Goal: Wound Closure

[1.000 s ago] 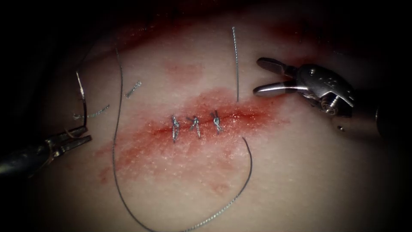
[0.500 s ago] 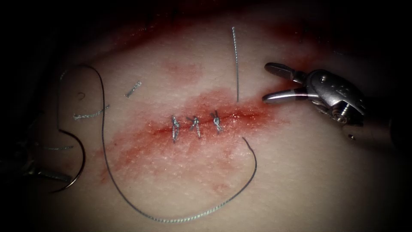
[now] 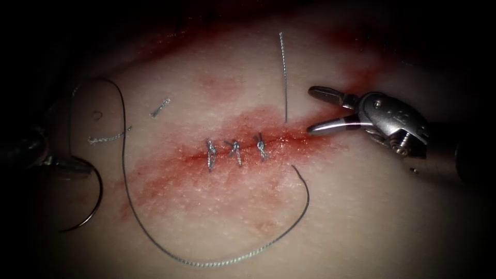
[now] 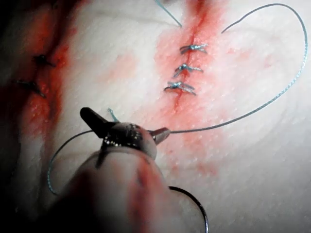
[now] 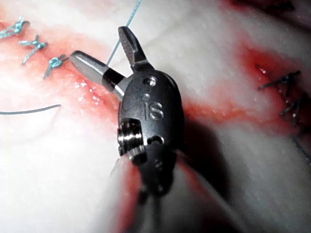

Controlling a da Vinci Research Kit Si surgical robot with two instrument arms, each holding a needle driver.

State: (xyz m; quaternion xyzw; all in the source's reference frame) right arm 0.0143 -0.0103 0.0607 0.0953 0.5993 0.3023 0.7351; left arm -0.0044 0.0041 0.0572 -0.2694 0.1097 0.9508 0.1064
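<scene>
Endoscope view: the right pincer (image 3: 315, 111) hangs wide open and empty at the right end of the cut (image 3: 289, 138), just beside an upright strand of thread (image 3: 284, 77). Three knots (image 3: 235, 150) sit along the cut. A long thread (image 3: 217, 263) curves across the tissue (image 3: 361, 206) left of and below the cut. At the far left, the left pincer (image 3: 67, 165) is open beside the curved needle (image 3: 95, 199), which lies out of the tissue.

Left wrist view: the left pincer (image 4: 124, 128) stands spread and grips nothing; the needle (image 4: 197, 206) arcs nearby.

Right wrist view: the right pincer (image 5: 104, 53) gapes, holding nothing, with the strand between its jaws.
</scene>
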